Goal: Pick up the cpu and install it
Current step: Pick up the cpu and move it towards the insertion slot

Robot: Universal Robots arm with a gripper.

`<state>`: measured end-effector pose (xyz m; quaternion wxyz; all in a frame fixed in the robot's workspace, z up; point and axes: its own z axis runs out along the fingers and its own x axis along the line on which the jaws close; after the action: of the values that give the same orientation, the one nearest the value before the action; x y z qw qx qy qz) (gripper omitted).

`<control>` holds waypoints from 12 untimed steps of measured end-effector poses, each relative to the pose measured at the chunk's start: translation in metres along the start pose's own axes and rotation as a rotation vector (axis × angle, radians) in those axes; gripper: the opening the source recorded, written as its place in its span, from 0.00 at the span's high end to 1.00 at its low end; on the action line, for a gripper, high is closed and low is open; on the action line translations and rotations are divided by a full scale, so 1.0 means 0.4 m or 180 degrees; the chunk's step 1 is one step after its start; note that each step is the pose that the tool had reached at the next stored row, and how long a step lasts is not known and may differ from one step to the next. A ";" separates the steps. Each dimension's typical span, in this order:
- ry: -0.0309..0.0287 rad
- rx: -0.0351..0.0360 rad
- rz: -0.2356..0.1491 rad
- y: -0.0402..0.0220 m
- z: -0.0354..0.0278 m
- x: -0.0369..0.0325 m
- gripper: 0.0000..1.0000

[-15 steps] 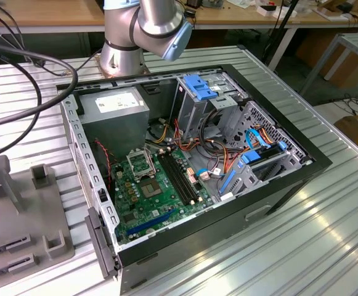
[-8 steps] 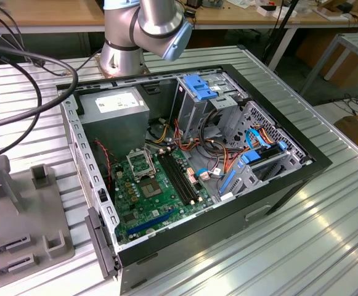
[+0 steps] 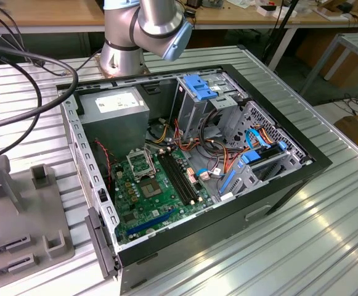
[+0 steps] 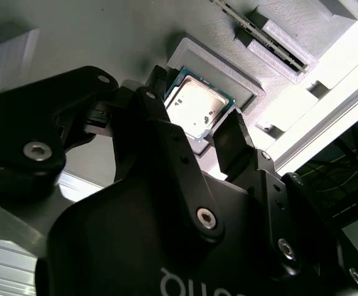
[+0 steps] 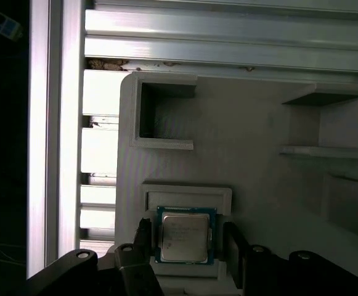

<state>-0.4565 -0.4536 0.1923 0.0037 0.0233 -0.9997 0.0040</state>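
Over the grey fixture plate (image 5: pixel 246 135) the gripper (image 5: pixel 187 235) hangs with its jaws parted, one black finger (image 5: pixel 143 233) on either side of the cpu (image 5: pixel 185 235). Neither pad seems to press the chip, so I judge it open and straddling, not clamped.

The cpu lies flat, metal top up, in a shallow square nest (image 5: pixel 188 192) raised from the plate. That frame probably keeps the chip squared at a known spot, which lets the fingers line up on two opposite edges and leave its underside alone. Both wrist views show this straddle.

The pickup is not yet made. The computer case (image 3: pixel 228 231) with its green motherboard (image 3: pixel 166 203) stands beside the plate, on the exterior view's right of it — well apart from the nest.
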 end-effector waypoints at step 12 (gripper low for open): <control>-0.0001 0.0000 0.0000 0.000 -0.002 0.000 0.42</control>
<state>-0.4565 -0.4536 0.1931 0.0037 0.0234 -0.9997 0.0039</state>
